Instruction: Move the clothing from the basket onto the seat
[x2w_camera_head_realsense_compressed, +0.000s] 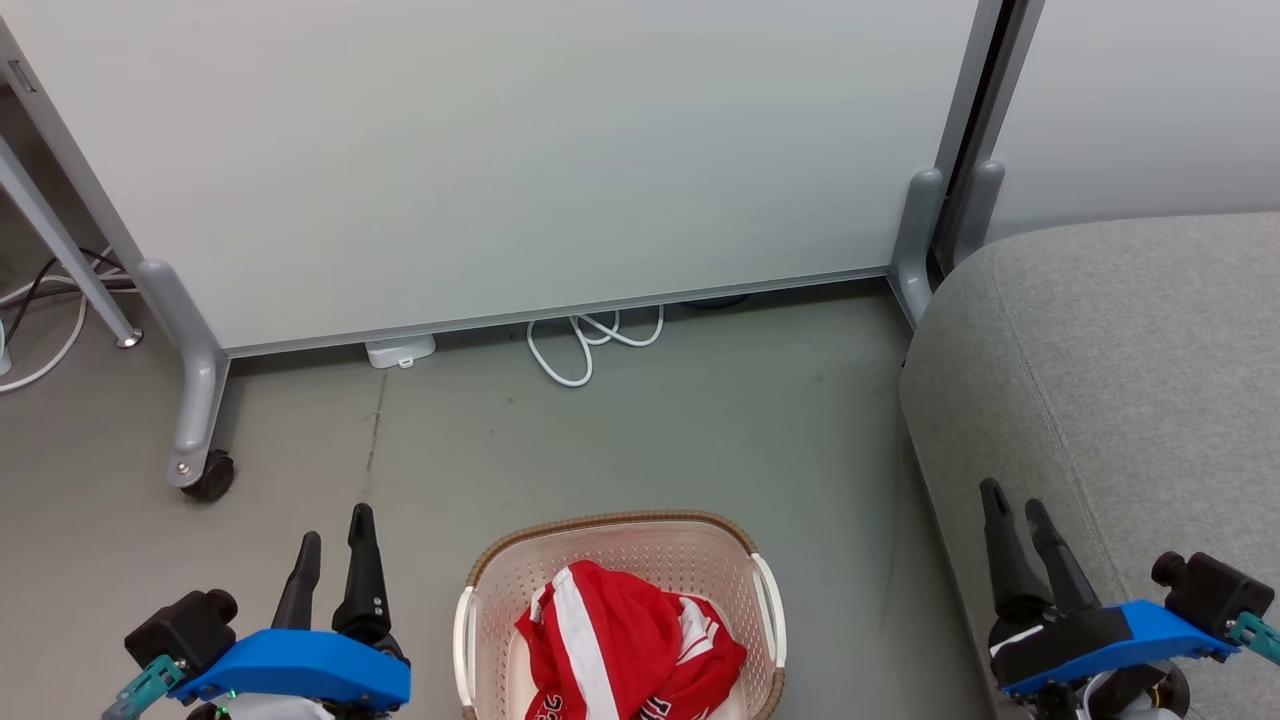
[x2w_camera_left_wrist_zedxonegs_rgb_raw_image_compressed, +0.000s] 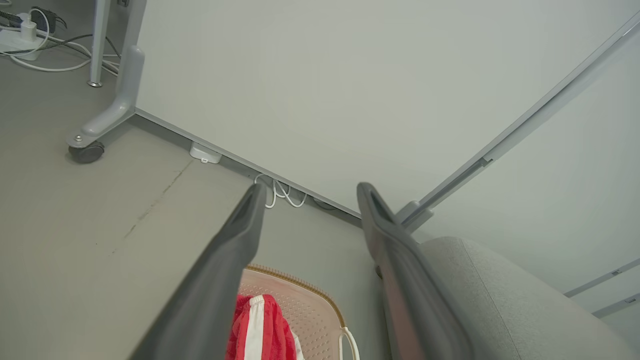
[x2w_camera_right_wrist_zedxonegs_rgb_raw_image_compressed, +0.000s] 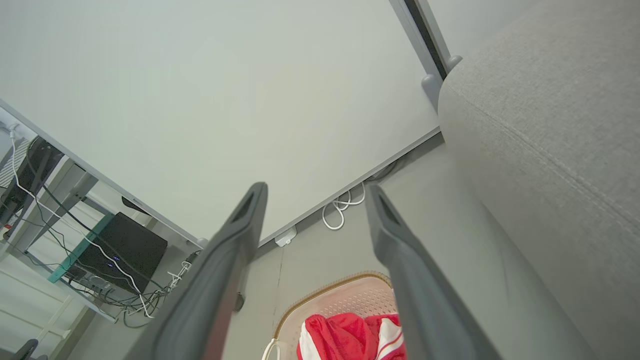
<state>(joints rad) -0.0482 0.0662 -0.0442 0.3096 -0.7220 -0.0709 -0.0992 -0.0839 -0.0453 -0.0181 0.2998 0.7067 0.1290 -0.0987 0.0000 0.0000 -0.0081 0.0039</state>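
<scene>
Evidently the task is sitting at its opening step: the clothing (x2w_camera_head_realsense_compressed: 620, 640) is lying bunched inside the basket (x2w_camera_head_realsense_compressed: 610, 521) at the bottom centre of the head view. Nothing red is showing on the seat (x2w_camera_head_realsense_compressed: 1130, 380), which is occupying the right side of the frame. The left end effector (x2w_camera_head_realsense_compressed: 335, 527) is hanging at the lower left with its two dark fingers spread wide and nothing between them. The right end effector (x2w_camera_head_realsense_compressed: 1012, 497) is hanging at the lower right, likewise wide and empty, its fingers overlapping the seat's near edge in the picture. The basket is standing on the floor (x2w_camera_head_realsense_compressed: 650, 430) between the two, apart from both, and the clothing is lying nearer the bottom edge of the frame than either pair of fingertips. In both wrist views the red fabric is appearing low in the frame, between the fingers and well short of their tips. Judging from this, the reach and grasp are not yet begun. The next move is calling for one end effector to swing inward over the basket, descend into the heap with jaws apart, and close on a fold of fabric without catching the basket itself.
</scene>
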